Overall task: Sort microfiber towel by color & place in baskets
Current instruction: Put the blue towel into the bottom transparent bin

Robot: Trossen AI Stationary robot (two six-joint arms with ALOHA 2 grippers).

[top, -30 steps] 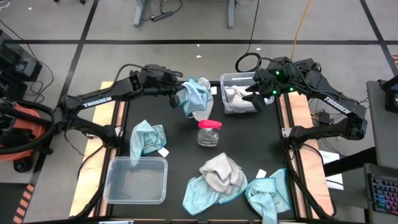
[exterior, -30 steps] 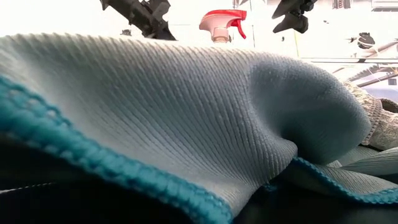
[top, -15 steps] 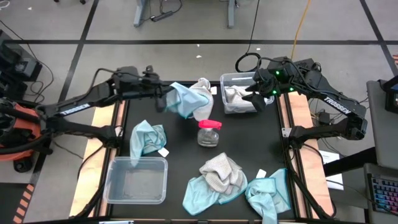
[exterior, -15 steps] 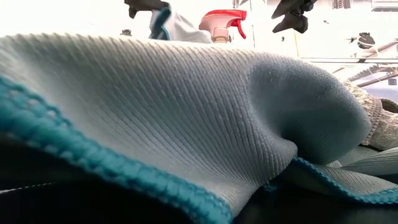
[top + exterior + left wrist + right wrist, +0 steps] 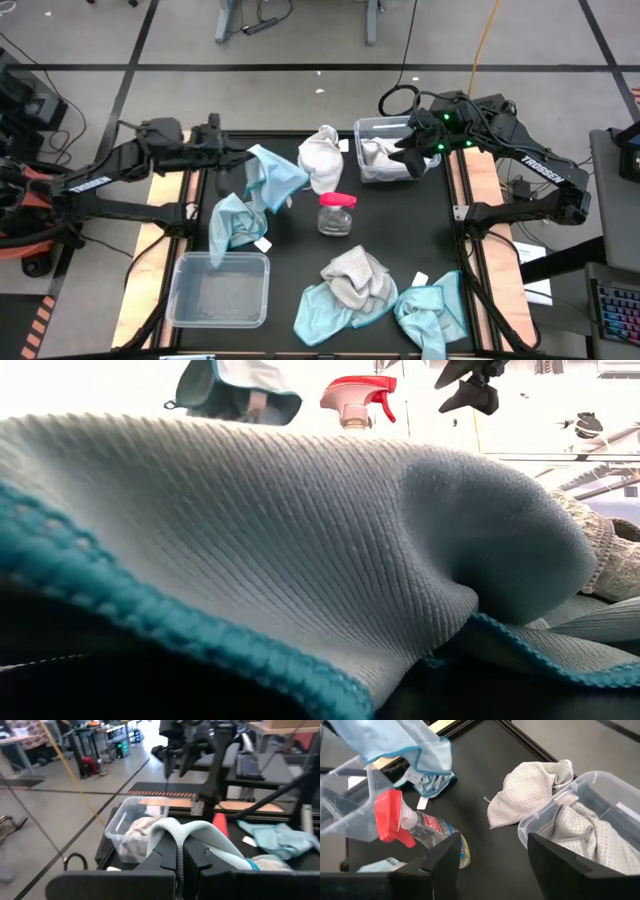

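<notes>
Above the table's left side, a blue towel [image 5: 272, 176] is held aloft by the left gripper [image 5: 240, 160], clamped tight on it.
Over the far basket [image 5: 385, 128], holding a grey towel [image 5: 381, 153], the right gripper [image 5: 408, 160] is kept parted and empty; the near basket [image 5: 220, 290] lies front-left.

A robotics lab or workshop is showing here: two dark arms are flanking a black worktop [image 5: 300, 225] standing on a grey taped floor [image 5: 300, 40], with cables trailing about and equipment-laden benches [image 5: 100, 735] filling the room behind.
</notes>
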